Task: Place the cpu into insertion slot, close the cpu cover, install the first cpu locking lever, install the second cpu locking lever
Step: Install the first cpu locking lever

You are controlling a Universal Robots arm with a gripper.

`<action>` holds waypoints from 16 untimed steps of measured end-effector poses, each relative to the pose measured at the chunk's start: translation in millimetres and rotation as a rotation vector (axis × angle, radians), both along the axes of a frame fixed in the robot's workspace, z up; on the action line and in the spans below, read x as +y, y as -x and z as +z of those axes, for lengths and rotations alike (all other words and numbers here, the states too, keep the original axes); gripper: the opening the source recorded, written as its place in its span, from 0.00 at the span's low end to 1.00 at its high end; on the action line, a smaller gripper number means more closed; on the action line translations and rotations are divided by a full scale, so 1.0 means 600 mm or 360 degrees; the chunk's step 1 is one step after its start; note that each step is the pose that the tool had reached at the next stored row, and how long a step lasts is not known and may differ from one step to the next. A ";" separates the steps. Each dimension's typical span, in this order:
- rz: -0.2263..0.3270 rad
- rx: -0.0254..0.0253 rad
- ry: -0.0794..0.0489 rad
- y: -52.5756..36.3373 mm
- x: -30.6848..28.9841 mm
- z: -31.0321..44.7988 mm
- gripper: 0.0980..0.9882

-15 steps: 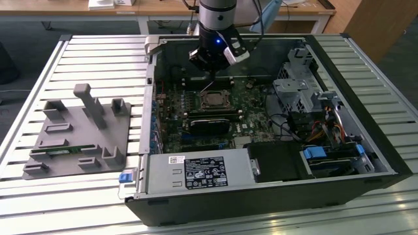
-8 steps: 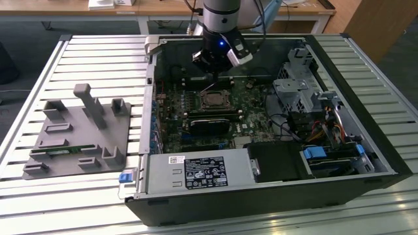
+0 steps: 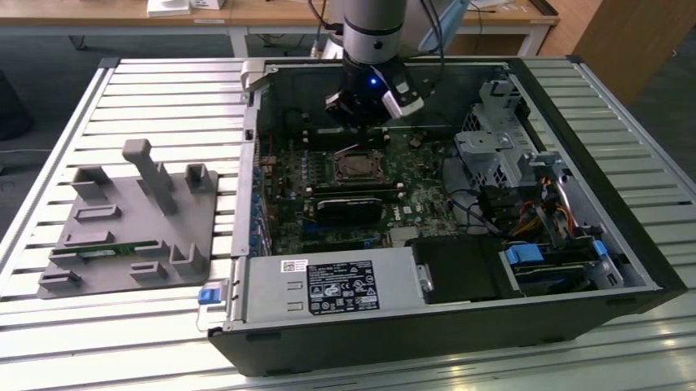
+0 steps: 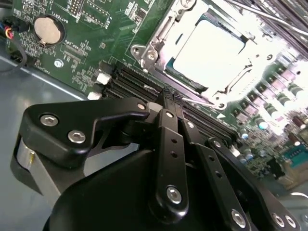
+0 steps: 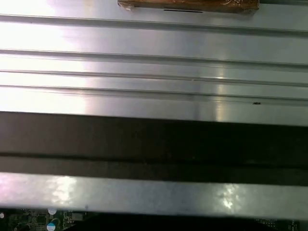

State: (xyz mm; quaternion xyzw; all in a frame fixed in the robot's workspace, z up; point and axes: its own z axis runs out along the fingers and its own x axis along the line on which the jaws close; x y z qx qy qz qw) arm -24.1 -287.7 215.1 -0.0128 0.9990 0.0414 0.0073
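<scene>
We count one open computer case (image 3: pixel 457 326) and one green motherboard (image 3: pixel 326 187) at its centre. On the board sit one cpu (image 4: pixel 207 48), one cpu cover (image 4: pixel 159 45) and one coin battery (image 4: pixel 48 29) at ten o'clock in the second wrist view. One grey fixture plate (image 3: pixel 120 236) lies at nine o'clock in the exterior view, carrying one memory stick (image 3: pixel 109 251).

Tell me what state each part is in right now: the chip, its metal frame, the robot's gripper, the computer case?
cpu: seated in the insertion slot, pale top showing.
cpu cover: down around the chip, framing it.
gripper: shut, empty, just beside the socket over the memory slots.
computer case: lying on its side, side panel off, board exposed.
grey fixture: on the table at the exterior view's left, holding a green strip.
</scene>
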 end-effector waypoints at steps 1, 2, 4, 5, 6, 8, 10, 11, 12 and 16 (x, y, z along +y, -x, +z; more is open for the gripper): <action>0.0000 0.00000 0.0000 -0.001 0.0000 -0.003 0.01; 0.0000 0.00001 0.0000 -0.002 0.0000 -0.006 0.01; 0.0000 0.00003 0.0000 -0.005 0.0000 -0.012 0.01; 0.0000 0.00002 0.0000 -0.006 0.0000 -0.015 0.01; 0.0000 0.00001 0.0000 -0.006 0.0000 -0.016 0.01; 0.0000 0.00001 0.0005 -0.007 0.0000 -0.017 0.01; 0.0000 0.00000 0.0015 -0.007 0.0000 -0.019 0.01; 0.0000 0.00002 0.0024 -0.007 0.0001 -0.019 0.01; 0.0000 0.00002 0.0033 -0.008 0.0004 -0.020 0.01; 0.0000 0.00001 0.0057 -0.008 0.0021 -0.024 0.01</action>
